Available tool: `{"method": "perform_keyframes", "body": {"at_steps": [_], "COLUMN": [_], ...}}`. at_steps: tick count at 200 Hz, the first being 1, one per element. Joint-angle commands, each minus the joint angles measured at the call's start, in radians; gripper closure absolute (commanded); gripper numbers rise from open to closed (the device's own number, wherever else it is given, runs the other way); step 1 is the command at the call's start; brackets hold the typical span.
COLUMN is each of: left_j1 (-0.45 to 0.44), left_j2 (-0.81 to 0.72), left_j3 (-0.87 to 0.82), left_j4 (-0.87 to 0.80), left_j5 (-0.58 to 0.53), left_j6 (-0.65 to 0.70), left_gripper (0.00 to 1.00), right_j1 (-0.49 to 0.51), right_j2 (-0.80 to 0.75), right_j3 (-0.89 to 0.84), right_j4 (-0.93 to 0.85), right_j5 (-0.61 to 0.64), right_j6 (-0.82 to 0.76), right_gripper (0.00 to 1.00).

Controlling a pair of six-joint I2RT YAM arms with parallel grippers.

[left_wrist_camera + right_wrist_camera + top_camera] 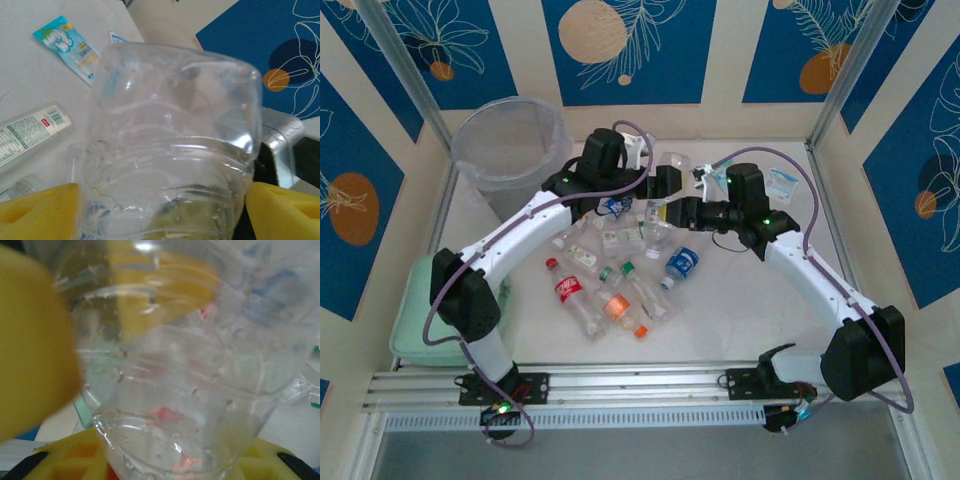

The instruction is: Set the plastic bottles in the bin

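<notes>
Left gripper (164, 205): still open, closing around a clear bottle (170, 145), with a yellow finger (40, 212) at each flank.
Right gripper (665, 215): clenched tight on a droplet-specked bottle (175, 390), whose wall bulges beside the near finger (35, 345).
Doubt: in the top view the two grippers sit just beside each other. It is hard to say whether they are at two bottles or two ends of one.
Location: what is held sits at mid-table, well apart from the bin (480, 165) in the far left corner. The other plastic bottles (617, 300) lie in a loose cluster between the arms.
Risk, collision: with the wrists this close, a swing by either arm could knock the other's load free.
Risk, slip: the walls are thin and smooth. A squeezed bottle could buckle and pop out, or pivot in the jaws mid-carry.
Risk, reach: the right arm would likely have to cross the left to get to the bin, and a long bottle could catch the rim.
Look: the clear bottle is ribbed, dented and unlabelled. The loose ones carry red, orange and blue labels, and some are flattened.
Not for the bin: the blue-and-white packet (67, 47).
</notes>
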Motion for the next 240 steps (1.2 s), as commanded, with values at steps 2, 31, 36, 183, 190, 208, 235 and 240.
{"method": "perform_keyframes", "body": {"at_steps": [2, 31, 36, 183, 190, 208, 235, 240], "left_j1": [-0.011, -0.011, -0.010, 0.176, 0.204, 0.282, 0.407, 0.431], "left_j2": [0.020, 0.024, 0.025, 0.044, 0.043, 0.024, -0.031, -0.038], "left_j3": [0.006, 0.014, 0.016, 0.412, 0.449, 0.514, 0.535, 0.536], "left_j4": [0.020, 0.016, 0.013, -0.267, -0.297, -0.347, -0.374, -0.379], "left_j5": [0.034, 0.026, 0.025, -0.043, -0.053, -0.086, -0.163, -0.192], "left_j6": [-0.008, -0.010, -0.009, 0.237, 0.255, 0.291, 0.358, 0.371], "left_gripper": [0.21, 0.40, 0.43, 0.57, 0.58, 0.59, 0.64, 0.65], "right_j1": [0.008, 0.008, 0.007, -0.171, -0.183, -0.188, -0.190, -0.190], "right_j2": [0.013, 0.024, 0.025, -0.271, -0.276, -0.274, -0.240, -0.232], "right_j3": [0.040, 0.042, 0.042, -0.214, -0.219, -0.199, -0.166, -0.162], "right_j4": [0.036, 0.033, 0.033, -0.058, -0.068, -0.117, -0.186, -0.191], "right_j5": [-0.028, -0.022, -0.021, 0.169, 0.186, 0.245, 0.286, 0.285], "right_j6": [-0.013, -0.019, -0.021, 0.124, 0.136, 0.130, 0.082, 0.077], "right_gripper": [0.71, 0.68, 0.66, 0.01, 0.01, 0.01, 0.01, 0.01]}}
